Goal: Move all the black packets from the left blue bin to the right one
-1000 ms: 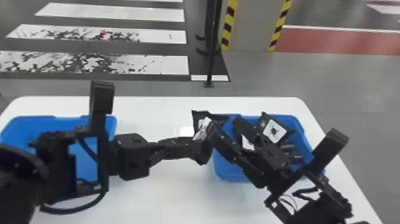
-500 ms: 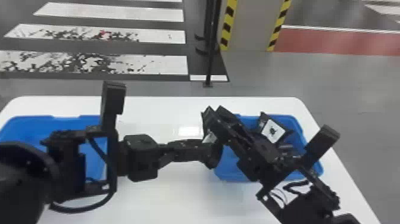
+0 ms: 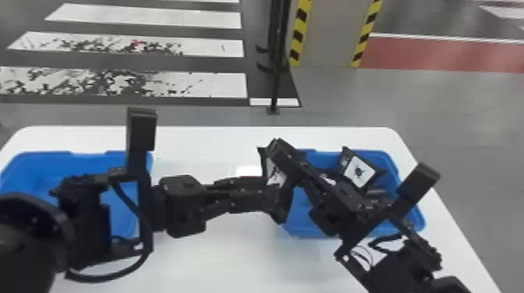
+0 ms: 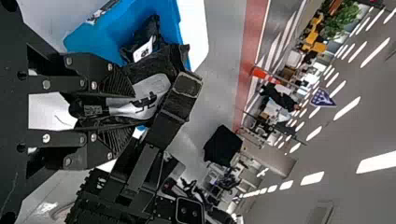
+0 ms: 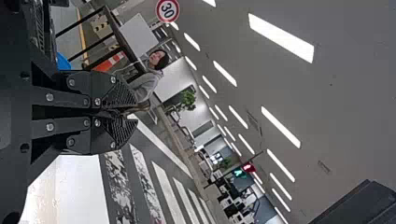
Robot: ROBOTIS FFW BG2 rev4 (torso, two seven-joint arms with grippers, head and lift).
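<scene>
Clock: head view, 12 is away from robot. Left gripper (image 4: 122, 114) is at the 9-10 o'clock side of the right blue bin (image 3: 412, 218); fingers part-way apart, opening to let go of a bunched black packet (image 4: 170, 60). White label faces out, packet is up off the white table (image 3: 202, 265). Right gripper (image 5: 127, 111) is angled across the bin from 4 toward 10 o'clock, right next to the packet; its fingers are together. Can't tell if it touches the packet or has hold of it.

Another packet with a white label (image 3: 358, 171) is tilted in the bin at 12 o'clock. Left blue bin (image 3: 70, 157) is at 9 o'clock, partly behind the left arm; can't tell what remains in it.

Step looks like getting the held packet into the right bin. Doing it well: be sure the right gripper is shut on the packet, only then spread the left fingers and back the left away, then take the packet toward 3 o'clock with the right, well inside the rim, and lower it. Released by the left here, it should stay in the right gripper only if that has hold of it. Packet looks soft and likely sags, so allow extra height. Arms are tight together; go slow, bump risk.
</scene>
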